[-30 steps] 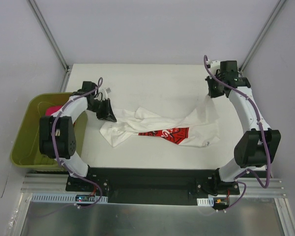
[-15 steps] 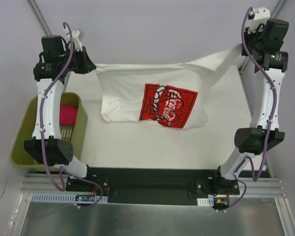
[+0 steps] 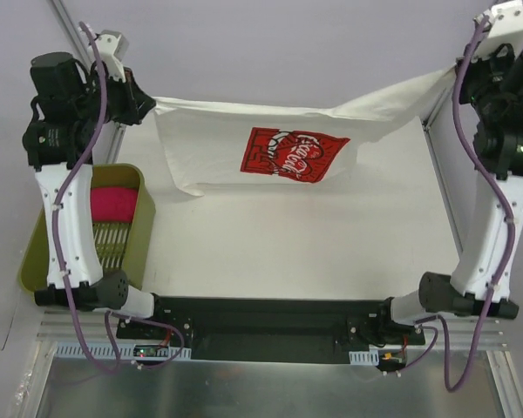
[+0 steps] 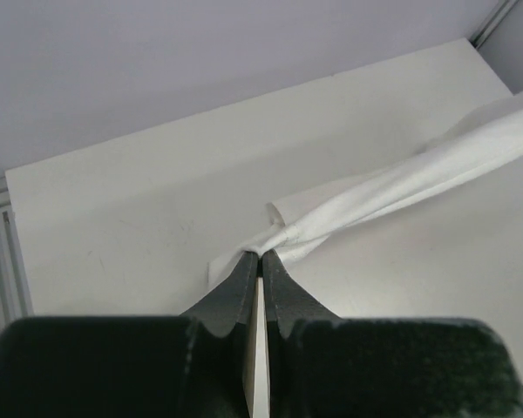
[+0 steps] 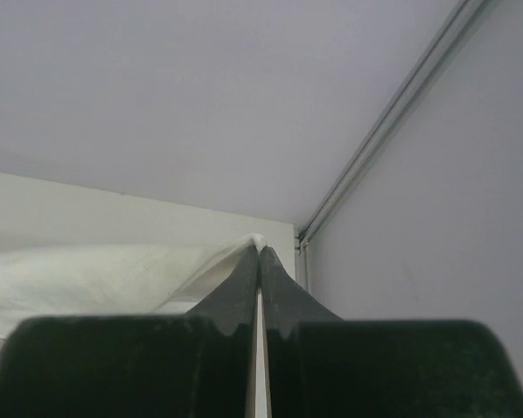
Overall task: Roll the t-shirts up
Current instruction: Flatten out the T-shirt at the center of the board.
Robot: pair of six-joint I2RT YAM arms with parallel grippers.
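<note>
White t-shirt [image 3: 218,148] hangs stretched out above the table [image 3: 331,235], left gripper [image 4: 261,255] and right gripper [image 5: 260,249] each pinched tight on an upper corner. Pink rolled bundle [image 3: 113,202] sits in the green bin [image 3: 37,261] just left of the table.

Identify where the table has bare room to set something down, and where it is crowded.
Bare: the table between the hanging white t-shirt and the black base plate. Crowded: the green bin, holding the pink bundle.

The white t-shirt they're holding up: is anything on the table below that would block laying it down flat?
Nothing visible does. The table under the white t-shirt is bare; the green bin with the pink bundle sits beside its left edge, clear of the shirt.
</note>
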